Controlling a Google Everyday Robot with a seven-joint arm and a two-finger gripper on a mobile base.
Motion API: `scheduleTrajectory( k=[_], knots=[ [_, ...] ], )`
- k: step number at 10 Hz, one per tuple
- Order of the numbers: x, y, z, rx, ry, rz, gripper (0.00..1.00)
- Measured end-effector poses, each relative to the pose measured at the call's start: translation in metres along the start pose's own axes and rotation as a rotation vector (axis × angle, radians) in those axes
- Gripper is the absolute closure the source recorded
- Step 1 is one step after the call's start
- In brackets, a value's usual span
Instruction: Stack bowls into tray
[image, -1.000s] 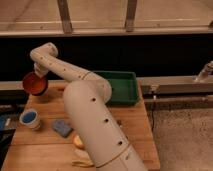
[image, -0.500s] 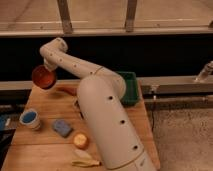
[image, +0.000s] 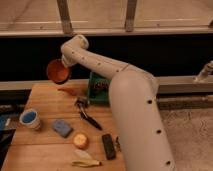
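Dark window glass and metal rails run behind a wooden table (image: 50, 107) crowded with small things. The arm (image: 132, 107) sweeps up from the near right and bends over toward the table's back-left corner. There the gripper (image: 66, 66) is clenched on the rim of the bowl (image: 58, 72).

The bowl hangs in the air above that corner, touching nothing else, and is tipped so its orange-red inside faces outward. A rim pinch like this probably explains the tilt, since the bowl swings from one edge. The height seems chosen to carry it clear of the clutter below.

The tray (image: 93, 79) sits at the back edge, right of the bowl and apart from it, and the arm hides most of it. Something dark lies inside, but I cannot tell what.

Loose items are well out of the path:
- a cup (image: 30, 119) by the left edge
- a sponge (image: 62, 127) toward the middle
- a round fruit (image: 80, 140) nearer the front
- a banana (image: 85, 162) at the front edge

Judging from this, the bowl must next travel right and be levelled before it is lowered into the tray.
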Motion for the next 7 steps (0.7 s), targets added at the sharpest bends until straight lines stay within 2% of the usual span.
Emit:
scheduleTrajectory(
  k=[3,4,7],
  knots=[
    [0.027,-0.026,-0.026,0.004,-0.015,0.162,1.00],
    [0.030,-0.027,-0.028,0.001,-0.015,0.181,1.00],
    [0.030,-0.023,-0.028,-0.005,-0.015,0.183,1.00]
  ],
)
